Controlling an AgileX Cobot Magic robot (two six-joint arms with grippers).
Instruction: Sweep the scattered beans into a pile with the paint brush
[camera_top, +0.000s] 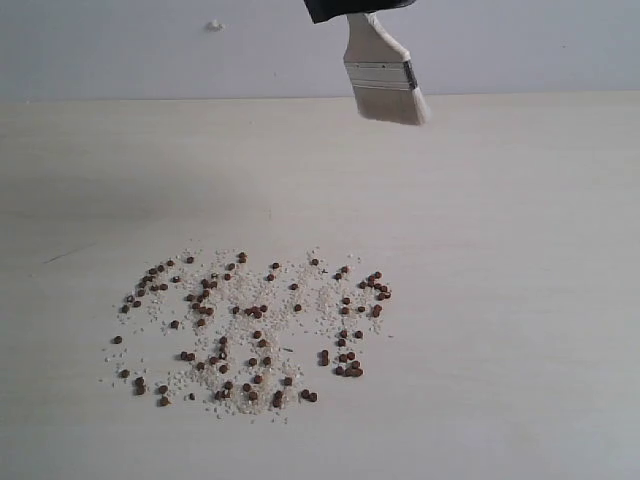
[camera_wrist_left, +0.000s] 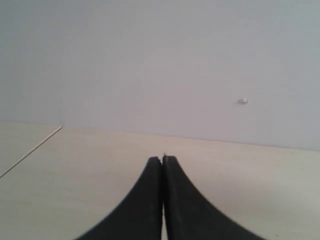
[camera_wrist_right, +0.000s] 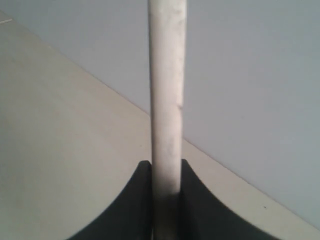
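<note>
Reddish-brown beans (camera_top: 250, 330) lie scattered among fine white grains over a wide patch of the pale table (camera_top: 520, 300); no pile shows. The paint brush (camera_top: 385, 75) hangs in the air beyond the patch, near the back wall, bristles down and clear of the table. My right gripper (camera_top: 355, 8) holds its wooden handle at the top edge of the exterior view. In the right wrist view the handle (camera_wrist_right: 167, 90) stands between the black fingers (camera_wrist_right: 140, 200), with the right gripper (camera_wrist_right: 166, 167) shut on it. My left gripper (camera_wrist_left: 162, 159) is shut with nothing in it, over bare table.
A grey-white wall (camera_top: 150, 50) rises behind the table, with a small white knob (camera_top: 214, 25) on it. A table edge or seam (camera_wrist_left: 30, 150) runs beside the left gripper.
</note>
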